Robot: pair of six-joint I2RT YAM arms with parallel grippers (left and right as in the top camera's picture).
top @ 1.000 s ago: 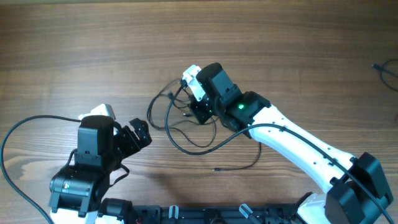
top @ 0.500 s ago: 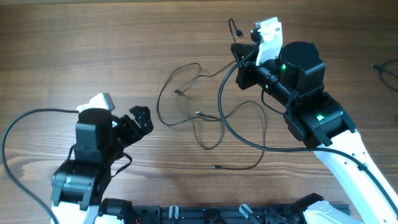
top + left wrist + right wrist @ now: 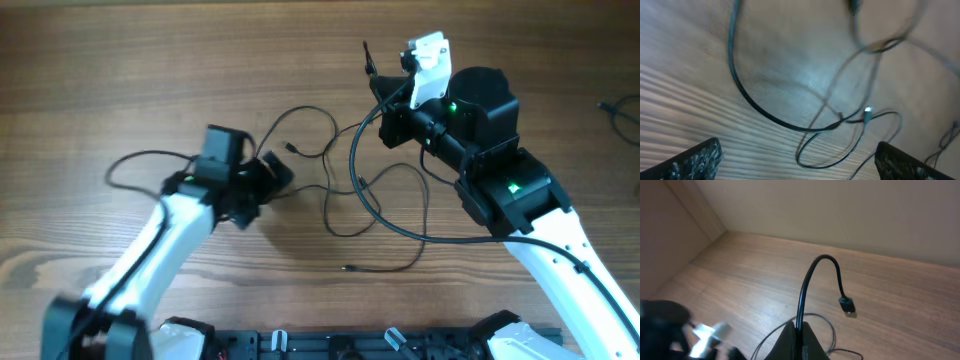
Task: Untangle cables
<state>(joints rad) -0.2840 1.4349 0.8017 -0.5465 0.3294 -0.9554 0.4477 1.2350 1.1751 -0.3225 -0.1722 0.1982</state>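
Observation:
The cables (image 3: 335,190) are thin black wires lying in loose overlapping loops at the table's middle, with one free end (image 3: 346,268) near the front. My right gripper (image 3: 385,100) is shut on one cable and holds it lifted at the upper right. In the right wrist view the cable (image 3: 805,287) arcs up out of the shut fingers (image 3: 799,330) to its small plug (image 3: 847,305). My left gripper (image 3: 272,175) is open at the left edge of the loops. In the left wrist view a loop (image 3: 840,152) and a small plug (image 3: 867,114) lie ahead of the wide-open fingers (image 3: 795,155).
Thick black arm cables run beside each arm, one (image 3: 135,158) at the left and one (image 3: 385,215) curving across the thin wires. Another dark cable (image 3: 620,112) lies at the far right edge. A black rail (image 3: 350,345) runs along the front.
My left arm has swung from the front left up to the tangle's left edge. My right gripper earlier lifted one cable up and to the right, and now holds it there.

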